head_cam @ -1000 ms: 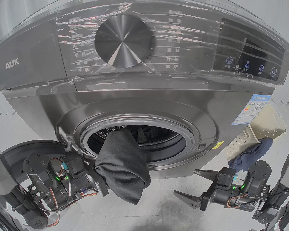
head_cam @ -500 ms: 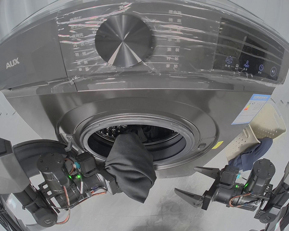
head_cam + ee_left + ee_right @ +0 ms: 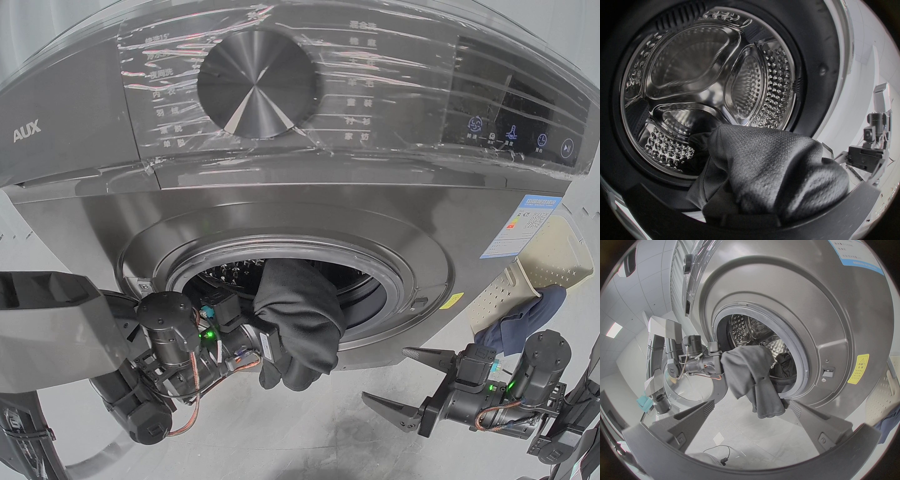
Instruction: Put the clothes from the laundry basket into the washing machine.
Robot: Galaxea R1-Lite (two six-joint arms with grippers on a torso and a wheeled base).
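Observation:
A black garment (image 3: 300, 319) hangs over the lower rim of the washing machine's round opening (image 3: 400, 281), part inside, part dangling outside. My left gripper (image 3: 274, 350) is shut on it at the opening's lower left, its fingers wrapped in the cloth. From the left wrist the garment (image 3: 768, 168) lies in front of the steel drum (image 3: 693, 65). More dark clothing (image 3: 785, 362) lies inside the drum. My right gripper (image 3: 386, 378) is open and holds nothing, low in front of the machine at the right. A blue garment (image 3: 520, 320) hangs from the cream laundry basket (image 3: 553, 259).
The washer door (image 3: 693, 390) stands swung open on the left, behind my left arm. The basket leans beside the machine's right side. Bare grey floor (image 3: 325, 431) lies between the two arms.
My left arm has come down and moved right toward the opening, bringing the black garment further into it. The right arm has hardly moved.

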